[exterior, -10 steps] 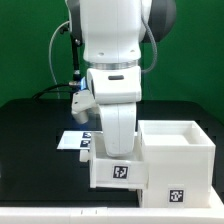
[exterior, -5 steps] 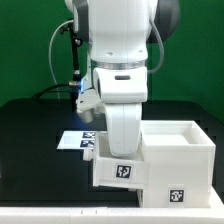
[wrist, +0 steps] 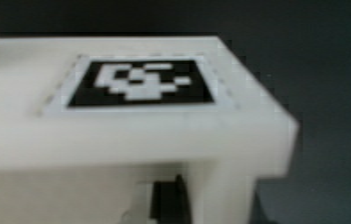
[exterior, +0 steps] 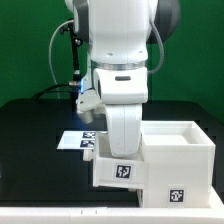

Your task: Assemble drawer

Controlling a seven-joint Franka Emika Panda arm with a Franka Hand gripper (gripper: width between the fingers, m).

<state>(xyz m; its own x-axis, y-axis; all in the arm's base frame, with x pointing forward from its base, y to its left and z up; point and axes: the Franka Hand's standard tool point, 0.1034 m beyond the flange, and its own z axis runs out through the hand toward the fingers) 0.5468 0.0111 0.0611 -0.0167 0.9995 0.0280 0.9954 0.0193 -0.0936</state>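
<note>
The drawer, a small white box with a black-and-white tag on its front, juts out above the black table at the exterior view's middle. It touches the larger white open-topped casing on its right. My gripper reaches straight down onto the drawer's top edge, and the hand hides its fingertips there. In the wrist view the drawer's tagged white face fills the picture, very close. One dark finger lies against a white wall of the drawer, and the gripper looks shut on that wall.
The marker board lies flat on the table behind the drawer, on the exterior view's left, partly hidden by the drawer. A black cable runs down at the back left. The table's front edge is just below both boxes.
From one second ago to half a second ago the arm's upper part and the drawer shifted slightly to the exterior view's right. Since then nothing has moved. The casing stays in place.
</note>
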